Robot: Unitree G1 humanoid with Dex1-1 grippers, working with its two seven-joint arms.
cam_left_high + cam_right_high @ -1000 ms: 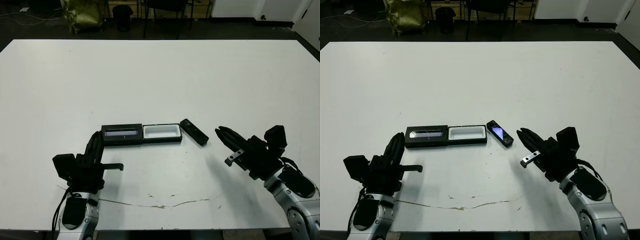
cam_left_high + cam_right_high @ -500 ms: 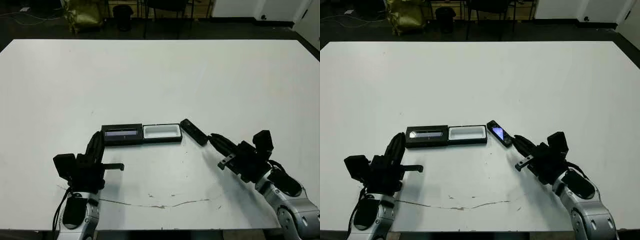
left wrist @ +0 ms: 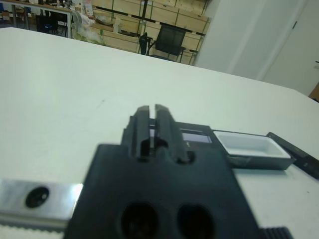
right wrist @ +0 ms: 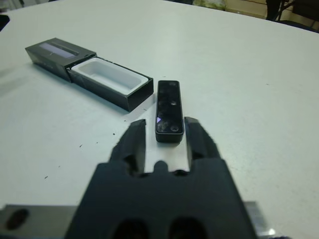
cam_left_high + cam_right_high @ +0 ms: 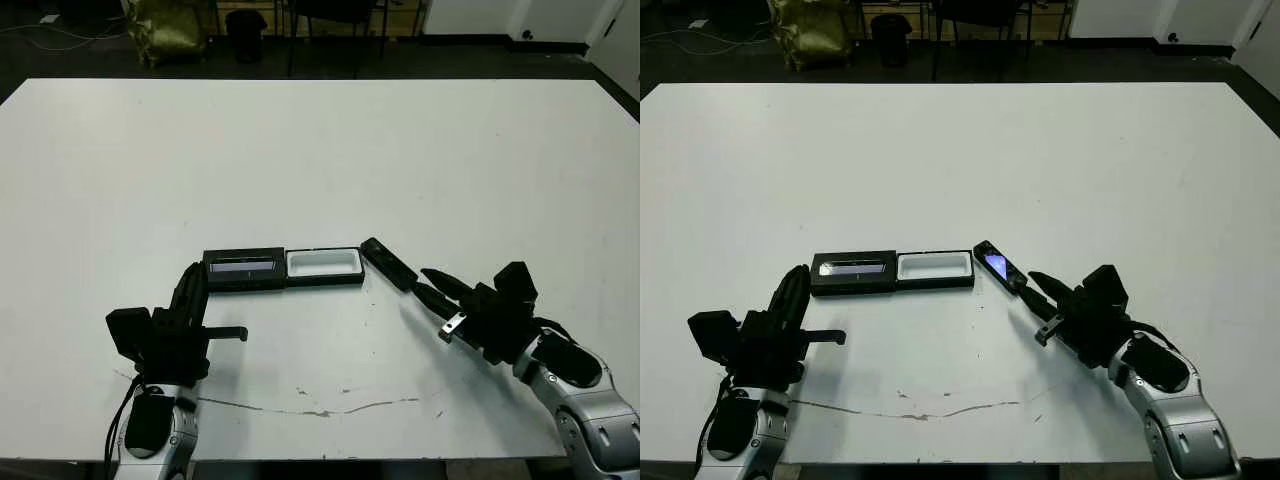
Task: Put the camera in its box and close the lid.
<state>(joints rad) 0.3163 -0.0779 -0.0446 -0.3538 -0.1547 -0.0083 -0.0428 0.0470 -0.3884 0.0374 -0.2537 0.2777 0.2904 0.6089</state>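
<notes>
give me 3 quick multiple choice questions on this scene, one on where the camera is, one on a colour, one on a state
1. Where is the camera?
A. inside the box
B. on the table beside the box's end
C. held up by the left gripper

2. What colour is the box lining?
A. white
B. red
C. yellow

3. What is the state of the right gripper?
A. shut on the lid
B. partly open, with its fingers still short of the camera's near end
C. shut on nothing

Answers:
1 B, the camera lies on the table just past the empty box.
2 A, the tray's inside shows white.
3 B, the right wrist view shows the fingers apart, with the camera's end still ahead of them.
</notes>
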